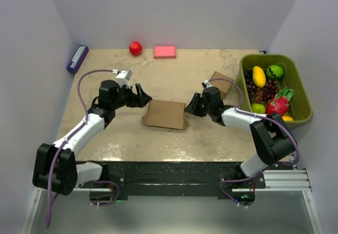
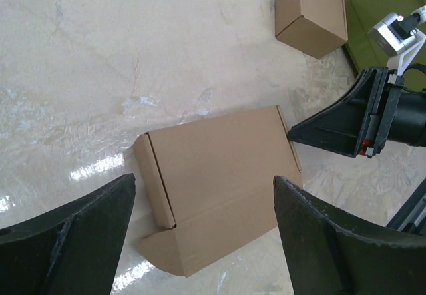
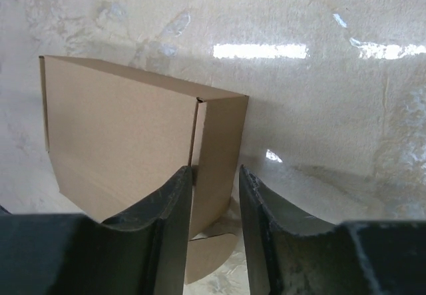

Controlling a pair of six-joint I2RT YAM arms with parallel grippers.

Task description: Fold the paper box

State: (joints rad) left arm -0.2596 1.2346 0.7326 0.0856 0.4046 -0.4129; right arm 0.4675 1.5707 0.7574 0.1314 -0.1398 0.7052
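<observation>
Seen from above, the light is bright and even, washing the walls [image 1: 174,12] pale. The glossy desk [image 1: 174,139] carries a broad sheen along its near edge. In the left wrist view, white glare streaks the desk, and the left tool [image 2: 203,188] shows its fingers [image 2: 66,248] as dark, soft blurs. In the right wrist view, 2 bright bars of reflection lie near the top. The paper box [image 3: 120,122] throws a soft shadow rightward, and the right tool [image 3: 214,172] is out of focus.

Left arm [image 1: 87,125] reaching inward, forearm angled up-table; left gripper [image 1: 142,96] — jaws spread wide. Right arm [image 1: 240,117] folded inward; right gripper [image 1: 189,108] — jaws narrowed to a slim gap.
</observation>
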